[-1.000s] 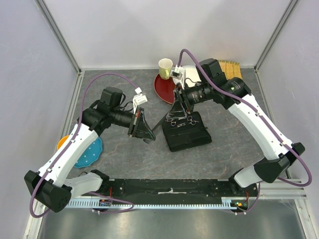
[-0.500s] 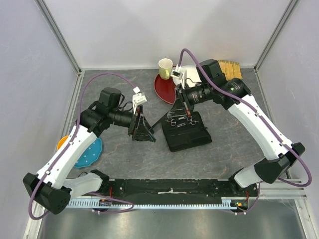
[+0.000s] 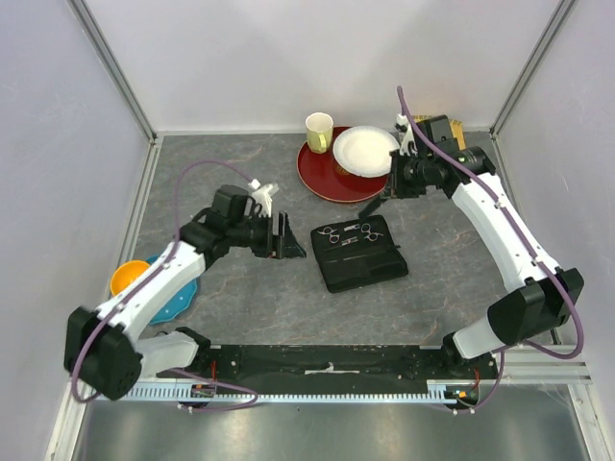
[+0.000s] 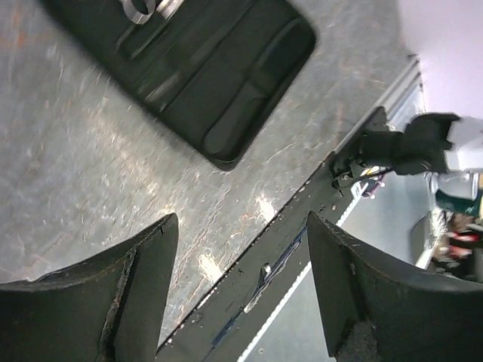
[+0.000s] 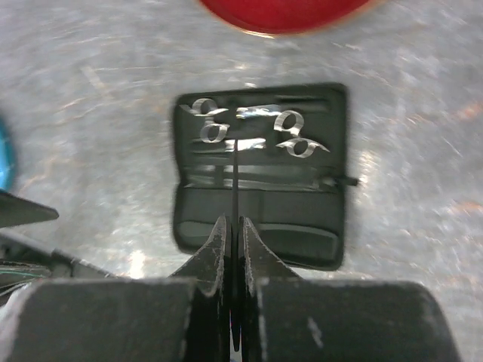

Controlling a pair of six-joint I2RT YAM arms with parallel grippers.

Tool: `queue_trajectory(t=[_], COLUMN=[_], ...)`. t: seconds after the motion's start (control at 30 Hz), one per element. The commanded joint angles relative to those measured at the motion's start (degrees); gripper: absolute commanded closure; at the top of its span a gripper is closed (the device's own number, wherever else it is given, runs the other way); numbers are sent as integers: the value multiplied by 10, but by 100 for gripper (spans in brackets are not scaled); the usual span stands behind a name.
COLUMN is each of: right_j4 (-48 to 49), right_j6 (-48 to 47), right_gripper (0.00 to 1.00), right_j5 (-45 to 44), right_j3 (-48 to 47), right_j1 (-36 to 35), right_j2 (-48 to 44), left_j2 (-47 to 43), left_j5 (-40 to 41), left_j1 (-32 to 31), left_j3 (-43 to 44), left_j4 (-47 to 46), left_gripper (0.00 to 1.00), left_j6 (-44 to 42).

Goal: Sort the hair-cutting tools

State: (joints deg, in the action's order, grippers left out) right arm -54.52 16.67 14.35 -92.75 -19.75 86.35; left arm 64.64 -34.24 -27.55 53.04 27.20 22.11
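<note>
Top external: right gripper (image 3: 387, 194), clamped on the flat black comb (image 3: 371, 205), has withdrawn from over the black case (image 3: 360, 264) toward the red plate (image 3: 327, 178), uncovering the white plate (image 3: 363, 151). Left gripper (image 3: 290, 240) has come down beside the case, its fingers now parted and empty. Left-hand scissors (image 3: 332, 233) and right-hand scissors (image 3: 368, 231) lie unmoved on the case's far half. Left wrist: left gripper (image 4: 241, 222) apart, nothing between; case (image 4: 219, 83) beyond on the table (image 4: 90, 173). Right wrist: right gripper (image 5: 234, 222) pressed together on the comb (image 5: 235, 181), seen edge-on above the case (image 5: 302, 226); both scissors (image 5: 211, 124) (image 5: 296, 139) lie side by side.
</note>
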Motion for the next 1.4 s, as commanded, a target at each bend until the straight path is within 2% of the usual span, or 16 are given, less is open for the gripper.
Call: queue_trajectory(t=[0.0,0.13,0.37,0.5,0.7,0.77,0.8,0.87,0.93,0.97,1.03,1.23,1.37], right_j4=[-1,7,19,23,31,34,34,35,34,34,34,42,58], right_j6=[54,68,82,87,89,87,86,85,84,82,83,87,95], right_gripper=[100,100,100,100,100,100,100,100,100,100,100,100,100], right_j5=[-140,-165,-152,-145,-125,-122,-122,-121,-118,-119,-115,-100,-78], right_j3=[56,89,128,143,162,165,165,166,166,168,167,173,190], right_j1=[13,19,21,22,22,22,22,22,22,22,22,23,23], right_j2=[-39,-67,-101,-111,-116,-116,-116,-114,-114,-115,-113,-106,-104], left_j2=[86,164,303,349,398,430,441,458,472,472,471,448,407], left_j5=[31,27,10,71,130,118,116,115,122,133,148,194,234], left_j1=[-6,-11,-24,-27,-28,-28,-28,-27,-28,-28,-28,-25,-10], left_j3=[-58,-87,-56,-28,11,26,41,58,74,78,90,121,104], left_j4=[-95,-168,-263,-267,-294,-294,-293,-276,-253,-248,-220,-166,-117], left_gripper=[27,27,35,44,47,49,55,60,74,86,97,98,98], left_j6=[136,192,263,285,283,279,277,272,263,259,240,168,125])
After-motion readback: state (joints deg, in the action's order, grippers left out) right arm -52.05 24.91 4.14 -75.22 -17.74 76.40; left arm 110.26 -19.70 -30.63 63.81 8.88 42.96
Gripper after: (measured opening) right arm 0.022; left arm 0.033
